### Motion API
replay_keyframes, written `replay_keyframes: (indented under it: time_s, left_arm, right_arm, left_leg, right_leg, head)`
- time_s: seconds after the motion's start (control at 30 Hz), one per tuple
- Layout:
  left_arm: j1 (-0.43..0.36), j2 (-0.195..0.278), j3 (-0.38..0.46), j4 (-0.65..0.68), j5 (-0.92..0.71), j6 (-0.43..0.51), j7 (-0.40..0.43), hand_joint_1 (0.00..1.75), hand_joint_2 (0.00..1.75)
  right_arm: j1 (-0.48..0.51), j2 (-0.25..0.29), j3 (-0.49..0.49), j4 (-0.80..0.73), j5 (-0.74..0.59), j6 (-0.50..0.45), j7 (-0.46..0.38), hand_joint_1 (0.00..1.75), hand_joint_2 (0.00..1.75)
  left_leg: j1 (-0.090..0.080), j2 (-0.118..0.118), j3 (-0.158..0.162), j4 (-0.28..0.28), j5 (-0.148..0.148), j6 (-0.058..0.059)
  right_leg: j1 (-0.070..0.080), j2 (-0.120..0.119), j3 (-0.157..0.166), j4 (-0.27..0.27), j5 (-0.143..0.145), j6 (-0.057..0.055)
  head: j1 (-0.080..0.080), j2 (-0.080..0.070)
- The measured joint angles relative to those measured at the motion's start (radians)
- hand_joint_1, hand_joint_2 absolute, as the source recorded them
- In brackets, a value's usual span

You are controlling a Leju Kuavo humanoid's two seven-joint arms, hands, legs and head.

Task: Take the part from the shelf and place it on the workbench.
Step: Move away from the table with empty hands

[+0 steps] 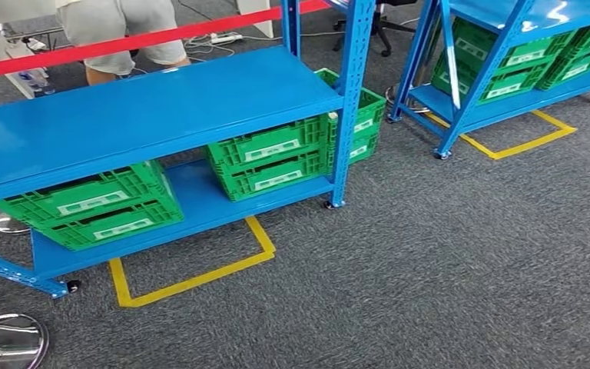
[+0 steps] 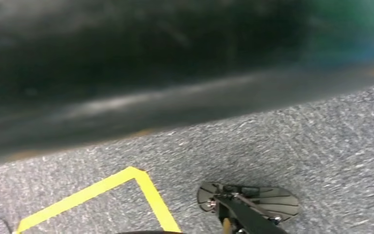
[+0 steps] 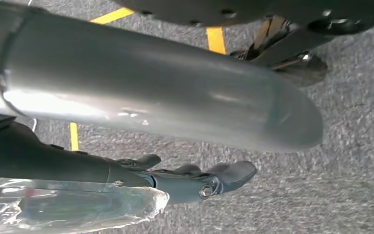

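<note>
In our right wrist view, the right hand [image 3: 195,178] is empty beside some clear crinkled plastic, its dark fingers [image 3: 233,171] reaching just past the plastic's end above the grey carpet [image 3: 350,161] and its yellow floor tape [image 3: 216,39]. Our left wrist view is blurred, so we cannot tell that hand's state. Ahead stands the blue steel shelf [image 1: 146,108], green slatted plastic crates [image 1: 92,206] on its lower level.
</note>
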Motion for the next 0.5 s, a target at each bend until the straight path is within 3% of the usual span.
replay_keyframes:
  time_s: [0.07,0.13,0.2,0.23,0.3,0.37,0.43,0.5]
  left_arm:
    - [0.002,0.0,0.001,0.0,-0.011,0.002,0.001,0.0,0.0]
    - [-0.002,-0.001,0.002,0.0,-0.018,0.003,0.001,0.0,0.0]
    - [-0.005,-0.001,0.002,0.0,-0.021,0.002,0.002,0.0,0.0]
    - [-0.003,-0.002,0.002,0.0,-0.022,0.002,0.002,0.0,0.0]
    - [0.002,-0.003,0.002,0.0,-0.023,0.002,0.003,0.0,0.0]
    - [0.004,-0.001,0.003,-0.001,-0.025,0.003,0.003,0.0,0.0]
    - [0.002,0.0,0.003,-0.002,-0.029,0.003,0.003,0.0,0.0]
    - [0.004,-0.001,0.004,-0.003,-0.034,0.004,0.003,0.0,0.0]
  right_arm:
    - [0.0,0.0,-0.001,-0.001,0.004,-0.002,0.0,0.0,0.0]
    - [0.001,0.001,-0.002,-0.001,0.006,-0.004,0.0,0.0,0.0]
    - [0.002,0.001,-0.003,-0.001,0.007,-0.004,0.001,0.0,0.0]
    - [0.002,0.001,-0.004,-0.001,0.007,-0.004,0.001,0.0,0.0]
    - [0.001,0.001,-0.004,-0.002,0.007,-0.004,0.001,0.0,0.0]
    - [0.0,0.004,-0.005,-0.001,0.008,-0.004,0.001,0.0,0.0]
    - [-0.003,0.007,-0.005,-0.001,0.009,-0.005,0.0,0.0,0.0]
    - [-0.007,0.008,-0.006,-0.002,0.011,-0.006,0.0,0.0,0.0]
  left_leg:
    - [-0.002,0.04,-0.017,0.037,-0.017,-0.007]
    - [-0.005,0.097,-0.078,0.151,-0.063,-0.01]
    - [-0.005,0.114,-0.152,0.273,-0.096,-0.008]
    - [-0.006,0.116,-0.171,0.296,-0.088,-0.004]
    - [-0.013,0.123,-0.152,0.236,-0.022,0.013]
    - [-0.03,0.156,-0.101,0.123,0.033,0.04]
    - [-0.042,0.18,-0.071,0.059,0.031,0.056]
    - [-0.042,0.168,-0.056,0.033,0.02,0.059]
  right_leg:
    - [0.001,-0.023,0.01,-0.001,-0.004,-0.013]
    - [0.007,-0.052,0.023,-0.003,-0.014,-0.025]
    - [0.014,-0.081,0.035,-0.003,-0.028,-0.032]
    - [0.017,-0.094,0.04,-0.003,-0.035,-0.033]
    - [0.024,-0.115,0.058,-0.004,-0.052,-0.035]
    - [0.029,-0.134,0.08,-0.009,-0.07,-0.033]
    - [0.033,-0.152,0.097,-0.016,-0.079,-0.026]
    - [0.034,-0.162,0.109,-0.018,-0.073,-0.013]
  head:
    - [-0.006,0.0]
    - [-0.013,0.0]
    - [-0.014,0.0]
    - [-0.014,0.0]
    - [-0.014,0.0]
    - [-0.013,0.0]
    - [-0.012,0.0]
    - [-0.011,0.0]
